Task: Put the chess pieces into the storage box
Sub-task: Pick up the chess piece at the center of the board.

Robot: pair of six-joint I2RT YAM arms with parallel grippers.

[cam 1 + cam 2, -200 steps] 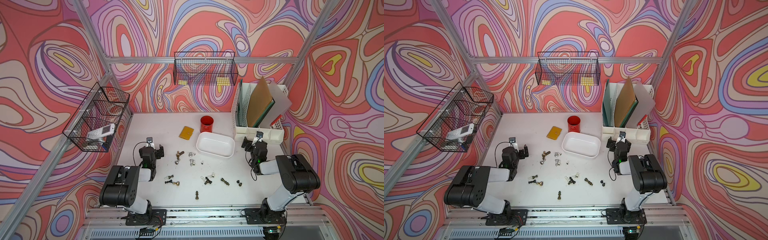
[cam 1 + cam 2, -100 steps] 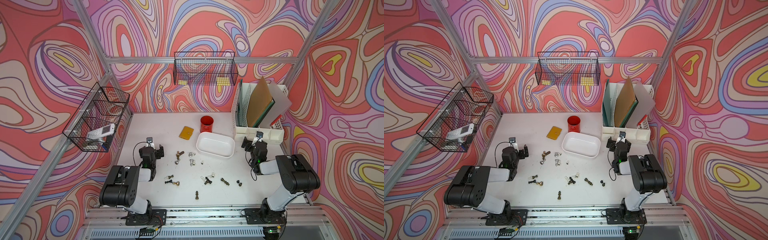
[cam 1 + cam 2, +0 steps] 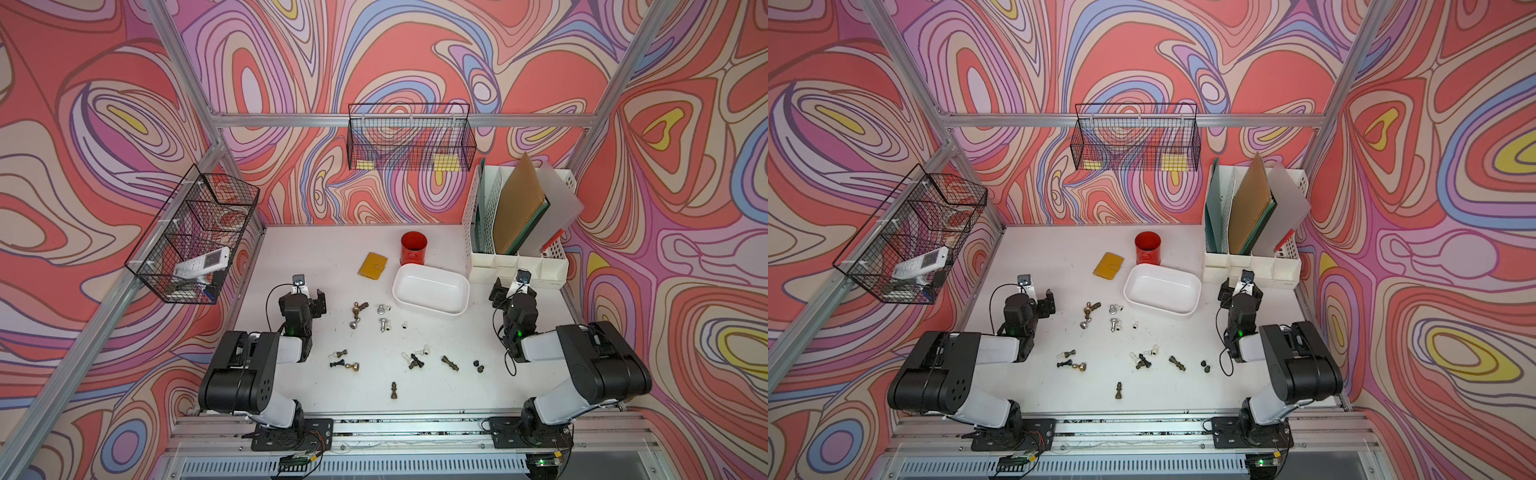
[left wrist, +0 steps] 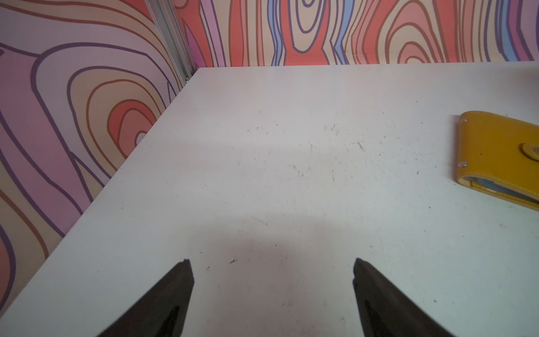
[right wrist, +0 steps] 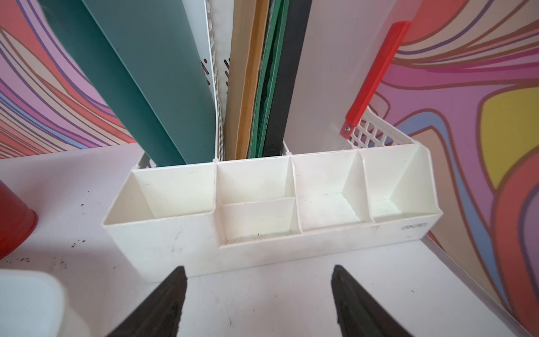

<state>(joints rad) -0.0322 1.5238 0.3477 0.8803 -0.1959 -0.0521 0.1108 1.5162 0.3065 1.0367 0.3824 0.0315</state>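
1. One scuffed white tabletop [image 3: 316, 257], bearing every task thing; nothing lifted off it.
2. One tall white perforated plastic file organiser [image 5: 175, 242] at the back, on the right arm's side, no part of the job.
3. Two grippers, low at either side of the spread: left gripper [image 4: 272, 262] spread wide over bare table, nothing between the jaws; right gripper [image 5: 258, 267] likewise wide and empty, facing the organiser.
4. One shallow white rectangular plastic storage box [image 3: 432, 289], toward the back between the grippers, just in front of a red cylindrical metal cup [image 3: 413, 248]; inside bare in both top views.
5. One flat mustard-yellow leather wallet [image 3: 372, 264], just beside the box.
6. Many tiny turned chess pieces [image 3: 381, 324] in black, brass, silver and clear, scattered on the table: one cluster near the box, others nearer the front edge, a lone dark one [image 3: 393, 390] nearest it.
7. Progress, judged: none. First pick not begun, every visible piece left to move.
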